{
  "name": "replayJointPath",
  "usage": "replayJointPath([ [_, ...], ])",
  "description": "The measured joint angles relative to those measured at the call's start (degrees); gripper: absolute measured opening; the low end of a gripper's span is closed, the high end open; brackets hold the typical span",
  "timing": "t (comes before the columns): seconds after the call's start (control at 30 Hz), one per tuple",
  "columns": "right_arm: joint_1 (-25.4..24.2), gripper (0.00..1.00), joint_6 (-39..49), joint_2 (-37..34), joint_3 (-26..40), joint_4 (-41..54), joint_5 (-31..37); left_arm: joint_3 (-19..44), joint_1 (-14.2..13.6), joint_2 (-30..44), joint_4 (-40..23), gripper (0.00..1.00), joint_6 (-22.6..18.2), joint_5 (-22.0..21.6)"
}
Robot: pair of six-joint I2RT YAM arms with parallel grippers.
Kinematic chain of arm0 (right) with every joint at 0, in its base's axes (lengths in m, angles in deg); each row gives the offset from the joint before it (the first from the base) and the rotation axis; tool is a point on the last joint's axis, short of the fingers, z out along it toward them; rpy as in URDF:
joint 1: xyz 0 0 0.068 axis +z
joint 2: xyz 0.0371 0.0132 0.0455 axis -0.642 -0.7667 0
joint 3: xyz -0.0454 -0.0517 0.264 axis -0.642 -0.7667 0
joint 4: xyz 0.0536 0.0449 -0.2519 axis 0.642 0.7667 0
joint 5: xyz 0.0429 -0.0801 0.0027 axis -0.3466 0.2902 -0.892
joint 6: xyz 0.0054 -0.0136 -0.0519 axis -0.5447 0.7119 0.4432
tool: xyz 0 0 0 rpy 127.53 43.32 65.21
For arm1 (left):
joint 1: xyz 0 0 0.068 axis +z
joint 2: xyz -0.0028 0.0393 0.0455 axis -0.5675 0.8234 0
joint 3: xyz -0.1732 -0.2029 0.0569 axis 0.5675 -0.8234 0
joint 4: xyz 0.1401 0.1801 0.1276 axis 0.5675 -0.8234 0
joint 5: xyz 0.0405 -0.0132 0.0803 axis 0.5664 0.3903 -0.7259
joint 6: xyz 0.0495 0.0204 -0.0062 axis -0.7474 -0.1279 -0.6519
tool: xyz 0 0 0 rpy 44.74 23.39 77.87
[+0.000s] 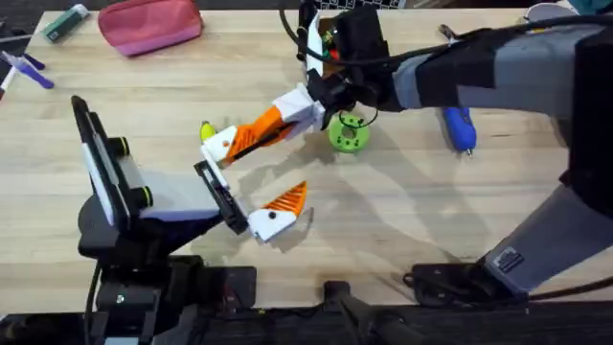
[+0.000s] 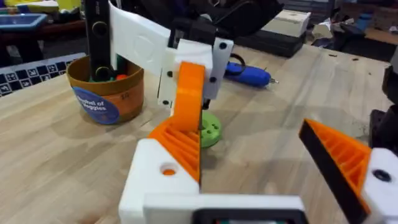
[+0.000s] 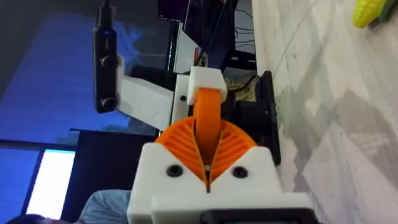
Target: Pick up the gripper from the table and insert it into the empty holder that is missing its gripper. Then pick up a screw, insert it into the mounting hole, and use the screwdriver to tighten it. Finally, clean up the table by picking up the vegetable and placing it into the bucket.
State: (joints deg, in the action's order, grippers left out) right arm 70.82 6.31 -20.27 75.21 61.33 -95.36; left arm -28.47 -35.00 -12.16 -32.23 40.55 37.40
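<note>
Jaws of the right gripper [image 1: 305, 103] are clamped on the orange tip [image 1: 261, 130], just above the centre of the overhead frame. Its far end meets the white holder [image 1: 222, 146] on the left gripper [image 1: 251, 182]. That gripper's jaws stand wide apart with nothing between them.

The tip looks to be at or partly in the holder. How deep it sits I cannot tell, so the first step seems underway rather than finished. No screw can be made out. The blue screwdriver [image 1: 460, 129] lies untouched at the right of the overhead frame. The yellow vegetable [image 1: 206, 129] still lies on the counter [image 1: 402, 220], just left of the holder. It is not in the bucket [image 2: 106, 93], which stands at the left of the left wrist view. Screwing and clean-up are therefore left to do.

By count there is one loose tip, one fitted tip [image 1: 287, 199] on the left gripper's other finger, one screwdriver, one yellow vegetable and one bucket. There is also one green disc [image 1: 348, 134] right of the tip.
</note>
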Motion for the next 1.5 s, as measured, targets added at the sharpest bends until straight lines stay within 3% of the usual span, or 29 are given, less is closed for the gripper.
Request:
replayJointPath([
  [1.37, 1.7, 0.011, -1.1, -2.0, 2.4, -0.8, -0.7, 0.0, 0.0, 0.0, 0.0, 0.985, -0.4, -0.3],
  [1.43, 1.7, 0.084, -1.3, -2.0, 2.4, -0.7, -0.8, 0.0, 0.1, 0.0, 0.0, 0.985, -0.4, -0.4],
  [1.5, 1.8, 0.351, -1.3, -2.0, 2.5, -1.0, -1.0, 0.0, 0.0, 0.0, 0.0, 0.985, 0.0, 0.0],
])
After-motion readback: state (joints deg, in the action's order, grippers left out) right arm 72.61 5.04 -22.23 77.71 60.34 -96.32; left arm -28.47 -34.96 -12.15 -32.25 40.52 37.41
